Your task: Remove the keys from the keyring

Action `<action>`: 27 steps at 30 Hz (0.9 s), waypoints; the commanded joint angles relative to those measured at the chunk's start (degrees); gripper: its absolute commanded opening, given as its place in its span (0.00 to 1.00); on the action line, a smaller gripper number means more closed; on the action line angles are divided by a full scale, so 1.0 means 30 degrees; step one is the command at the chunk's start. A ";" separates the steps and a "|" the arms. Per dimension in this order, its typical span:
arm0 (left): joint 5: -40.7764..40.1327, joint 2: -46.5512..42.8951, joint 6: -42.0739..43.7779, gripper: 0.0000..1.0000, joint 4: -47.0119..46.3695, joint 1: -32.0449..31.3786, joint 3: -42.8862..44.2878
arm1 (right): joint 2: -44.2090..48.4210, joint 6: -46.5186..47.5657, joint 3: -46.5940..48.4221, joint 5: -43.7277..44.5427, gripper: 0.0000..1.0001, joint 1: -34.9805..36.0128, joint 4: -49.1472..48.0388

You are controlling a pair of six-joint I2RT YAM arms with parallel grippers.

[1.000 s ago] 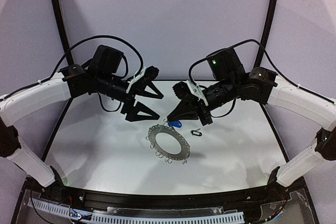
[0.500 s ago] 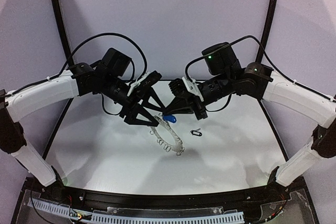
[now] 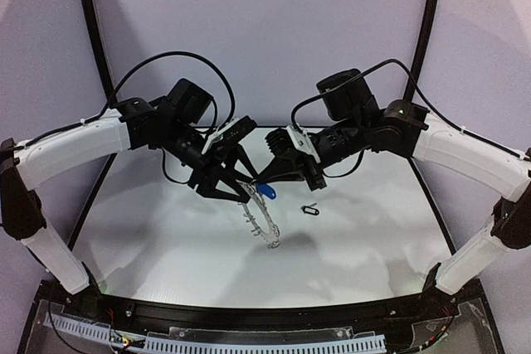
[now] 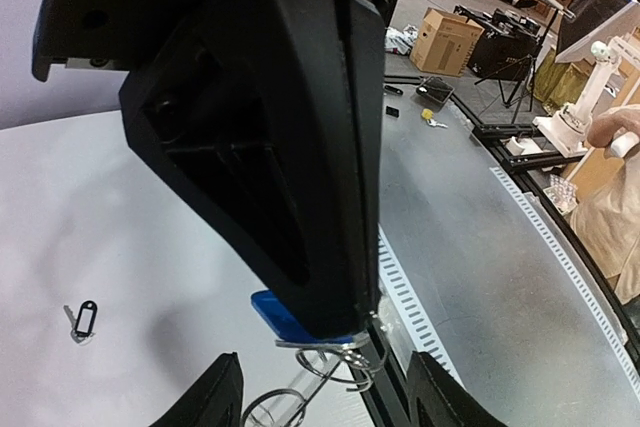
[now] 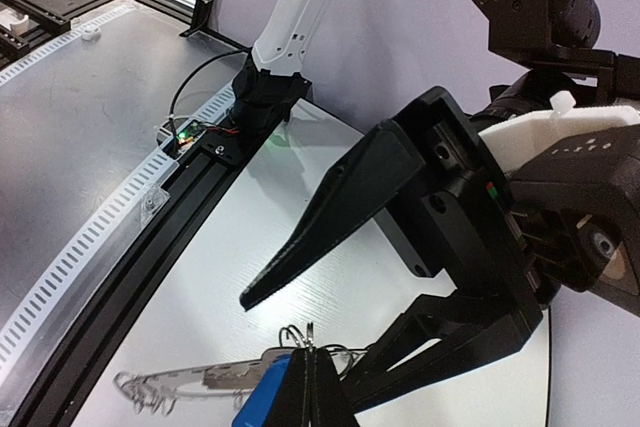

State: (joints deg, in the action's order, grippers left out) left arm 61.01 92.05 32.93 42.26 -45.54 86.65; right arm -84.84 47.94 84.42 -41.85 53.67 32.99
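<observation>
The keyring [image 3: 261, 223] hangs tilted and edge-on above the table, its rim of wire loops trailing down; it also shows in the right wrist view [image 5: 185, 383]. My right gripper [image 3: 260, 184] is shut on the blue key [image 3: 267, 191] at the ring's top, where wire loops [image 4: 352, 359] bunch under its tips. The blue head shows in both wrist views [image 4: 285, 316] [image 5: 262, 399]. My left gripper [image 3: 246, 188] is open, its fingers [image 5: 340, 215] spread either side of the ring's top without closing on it. The black key [image 3: 309, 210] lies loose on the table, also in the left wrist view [image 4: 82, 318].
The white table [image 3: 149, 230] ends in a black rail [image 3: 265, 317] at the near edge. The left arm's base [image 5: 265, 97] stands at that rail.
My right gripper has lifted the blue key, and the keyring has come up off the table with it, now hanging edge-on. My left gripper has moved in to the ring's top.
</observation>
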 commanded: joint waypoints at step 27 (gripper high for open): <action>0.0758 -0.1826 0.0538 0.31 -0.1049 -0.0025 -0.1705 | 0.1693 -0.2826 -0.1891 0.0451 0.00 -0.0165 -0.4520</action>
State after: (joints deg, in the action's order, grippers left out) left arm 63.20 89.36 37.12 43.07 -45.54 83.02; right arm -81.08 40.95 79.57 -39.83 53.60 22.70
